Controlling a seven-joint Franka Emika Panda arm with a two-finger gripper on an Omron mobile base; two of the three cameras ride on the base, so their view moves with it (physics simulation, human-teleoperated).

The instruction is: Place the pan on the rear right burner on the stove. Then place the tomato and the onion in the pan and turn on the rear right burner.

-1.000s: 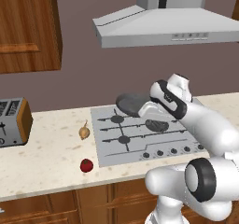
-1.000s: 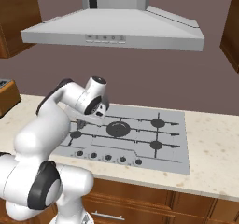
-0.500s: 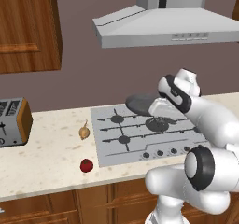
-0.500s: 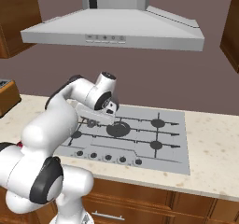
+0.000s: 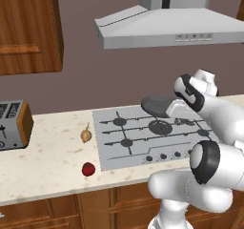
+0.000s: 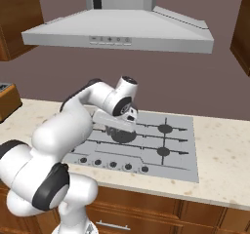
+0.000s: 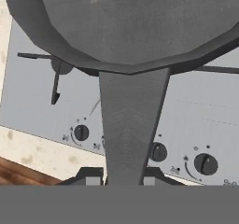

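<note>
The gripper [image 7: 123, 174] clamps the pan [image 5: 157, 105] by its handle above the stove [image 6: 180, 147]; next, carry it to the rear right burner [image 6: 165, 128] and lower it.

path: air over stove [image 5: 143, 142] open | above: hood [image 5: 167, 30] overhangs | rear right burner [image 6: 165, 128] bare | pan [image 5: 157, 105] held aloft over stove mid
</note>
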